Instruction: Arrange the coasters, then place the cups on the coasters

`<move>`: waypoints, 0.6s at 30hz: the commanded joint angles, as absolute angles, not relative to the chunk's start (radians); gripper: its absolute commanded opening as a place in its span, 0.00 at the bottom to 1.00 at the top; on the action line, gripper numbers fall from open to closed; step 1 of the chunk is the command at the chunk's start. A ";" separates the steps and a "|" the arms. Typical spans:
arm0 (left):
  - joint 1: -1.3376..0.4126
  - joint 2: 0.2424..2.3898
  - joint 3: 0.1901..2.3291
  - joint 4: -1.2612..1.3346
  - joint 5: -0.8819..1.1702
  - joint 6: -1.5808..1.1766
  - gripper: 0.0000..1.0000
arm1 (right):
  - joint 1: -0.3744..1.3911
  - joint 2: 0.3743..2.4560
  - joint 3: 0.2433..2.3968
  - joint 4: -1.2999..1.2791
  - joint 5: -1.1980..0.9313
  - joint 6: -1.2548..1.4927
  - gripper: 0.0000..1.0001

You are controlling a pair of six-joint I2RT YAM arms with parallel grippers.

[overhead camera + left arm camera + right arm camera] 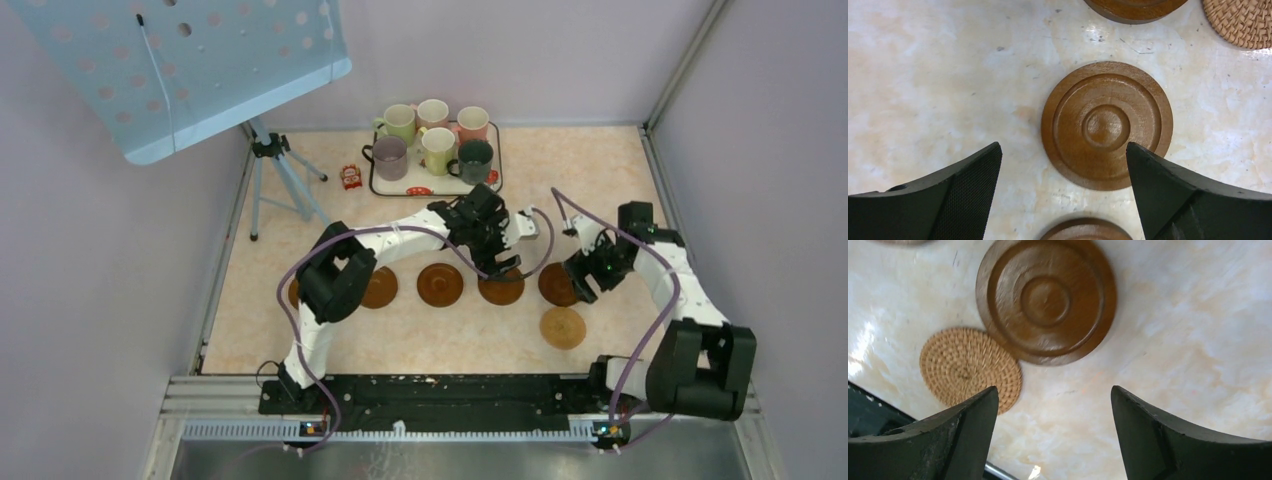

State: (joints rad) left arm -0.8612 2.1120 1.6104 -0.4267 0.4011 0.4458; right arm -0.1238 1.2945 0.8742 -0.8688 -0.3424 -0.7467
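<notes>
Left pincer (1063, 150) and right pincer (1054, 390) are apart and empty above the coasters (440, 285) in a mid-frame row, so better slide the tan coaster (562, 327), lower right, into line before the cups (437, 143), top centre.

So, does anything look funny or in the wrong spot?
Yes, one thing. The woven tan coaster lies out of line: the brown coasters form a row, but it sits nearer the arms, just by the rightmost brown one. The cups stand upright on their tray; nothing looks spilled.
</notes>
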 commanded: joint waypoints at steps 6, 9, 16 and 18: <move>-0.796 1.960 1.523 -0.327 0.350 0.392 0.99 | -0.115 1.091 0.663 -0.858 -0.272 -0.915 0.75; -0.778 1.964 1.532 -0.328 0.351 0.381 0.99 | -0.083 1.089 0.636 -0.855 -0.261 -0.926 0.65; -0.760 1.965 1.535 -0.333 0.348 0.377 0.99 | 0.027 1.128 0.606 -0.801 -0.196 -0.834 0.60; -0.754 1.962 1.530 -0.333 0.350 0.377 0.99 | 0.032 1.146 0.601 -0.786 -0.172 -0.808 0.59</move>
